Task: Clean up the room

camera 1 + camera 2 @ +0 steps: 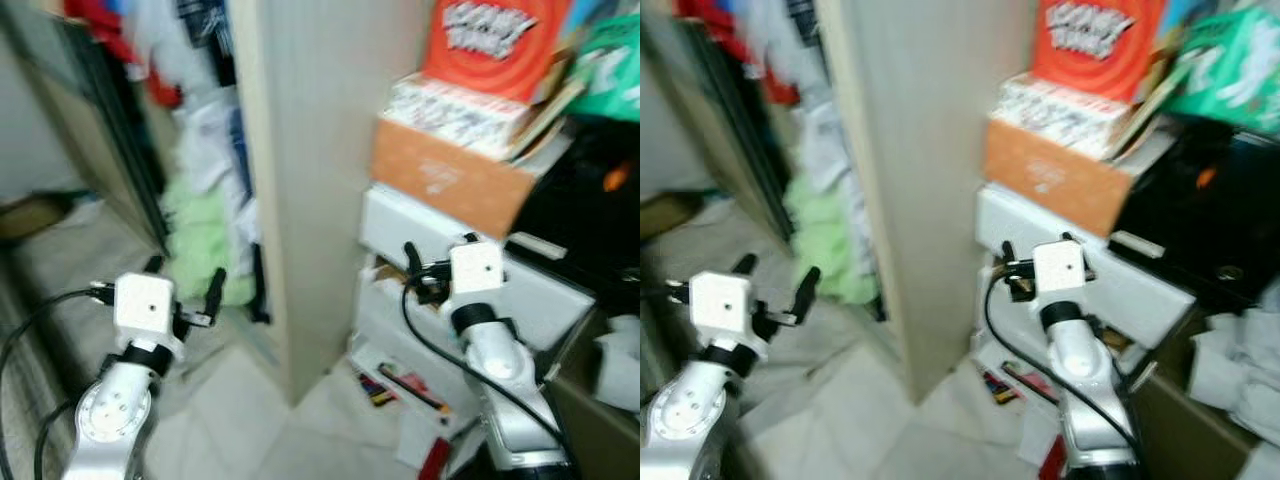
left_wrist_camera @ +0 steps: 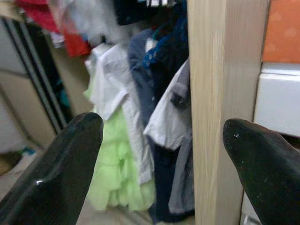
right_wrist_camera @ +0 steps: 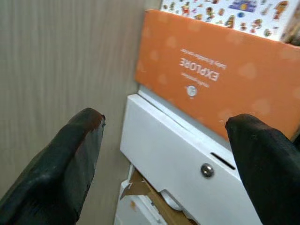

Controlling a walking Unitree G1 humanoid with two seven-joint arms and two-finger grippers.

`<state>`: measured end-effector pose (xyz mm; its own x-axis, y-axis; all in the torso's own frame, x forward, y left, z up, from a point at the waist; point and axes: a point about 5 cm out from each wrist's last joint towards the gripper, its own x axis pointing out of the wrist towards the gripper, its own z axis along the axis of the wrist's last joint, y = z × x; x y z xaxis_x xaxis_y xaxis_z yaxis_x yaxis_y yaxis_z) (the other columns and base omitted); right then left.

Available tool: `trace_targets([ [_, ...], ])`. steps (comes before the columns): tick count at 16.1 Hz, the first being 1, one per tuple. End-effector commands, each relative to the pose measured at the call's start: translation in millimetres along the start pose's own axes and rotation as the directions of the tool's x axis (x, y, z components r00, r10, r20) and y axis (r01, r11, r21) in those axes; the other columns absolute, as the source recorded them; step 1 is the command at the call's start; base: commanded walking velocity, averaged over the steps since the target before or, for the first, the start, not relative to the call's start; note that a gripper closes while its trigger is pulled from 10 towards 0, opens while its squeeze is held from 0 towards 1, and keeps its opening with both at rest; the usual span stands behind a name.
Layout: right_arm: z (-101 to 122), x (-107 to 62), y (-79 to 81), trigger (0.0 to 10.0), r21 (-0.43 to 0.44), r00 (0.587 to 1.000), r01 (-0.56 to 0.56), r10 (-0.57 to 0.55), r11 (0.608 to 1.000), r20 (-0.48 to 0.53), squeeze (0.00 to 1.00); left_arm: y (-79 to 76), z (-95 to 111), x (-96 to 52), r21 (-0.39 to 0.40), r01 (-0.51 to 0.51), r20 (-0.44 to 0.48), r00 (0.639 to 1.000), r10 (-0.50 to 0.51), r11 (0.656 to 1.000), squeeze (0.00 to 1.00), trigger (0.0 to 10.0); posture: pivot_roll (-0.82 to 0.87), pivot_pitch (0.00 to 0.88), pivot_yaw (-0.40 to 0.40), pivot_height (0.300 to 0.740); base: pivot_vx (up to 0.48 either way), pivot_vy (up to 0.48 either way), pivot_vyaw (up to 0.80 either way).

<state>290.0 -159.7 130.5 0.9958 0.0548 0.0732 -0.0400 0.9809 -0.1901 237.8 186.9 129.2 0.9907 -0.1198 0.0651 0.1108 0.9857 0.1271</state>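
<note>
Both pincers hang empty with their fingers spread apart. Left pincer (image 1: 183, 283) is raised before an open wardrobe, where hanging clothes (image 2: 140, 103) and a pale green frilly garment (image 2: 117, 178) crowd together; their upper parts are cut off and blurred. Right pincer (image 1: 437, 252) points at a white drawer front (image 3: 173, 164) with a small metal knob (image 3: 206, 170), just beside the light wooden wardrobe panel (image 1: 310, 180). An orange box (image 3: 215, 89) sits on the drawer unit, and above it a patterned box (image 1: 450, 115) and a red-orange box (image 1: 495, 40), partly cropped. Small items on the tiled floor (image 1: 230, 420) under the drawers are too blurred to identify
</note>
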Motion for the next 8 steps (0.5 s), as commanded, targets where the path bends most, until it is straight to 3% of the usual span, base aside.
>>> trace_targets([
  [1, 5.0, 1.8, 1.0, 10.0, 0.012, 1.000, -0.002, 0.001, 1.000, 0.014, 0.00, 3.0, 4.0, 1.2, 0.005, 0.000, 0.012, 1.000, 0.000, 1.000, 0.00, 10.0, -0.01, 0.024, -0.035, 0.740, 0.000, 0.000, 0.44],
  [8, 6.3, 3.6, 2.4, 10.0, 0.011, 1.000, -0.011, 0.011, 1.000, 0.018, 0.00, 1.8, 4.6, 1.9, 0.006, 0.006, 0.014, 1.000, -0.006, 1.000, 0.00, 10.0, -0.01, 0.024, -0.037, 0.740, 0.000, 0.000, 0.47],
])
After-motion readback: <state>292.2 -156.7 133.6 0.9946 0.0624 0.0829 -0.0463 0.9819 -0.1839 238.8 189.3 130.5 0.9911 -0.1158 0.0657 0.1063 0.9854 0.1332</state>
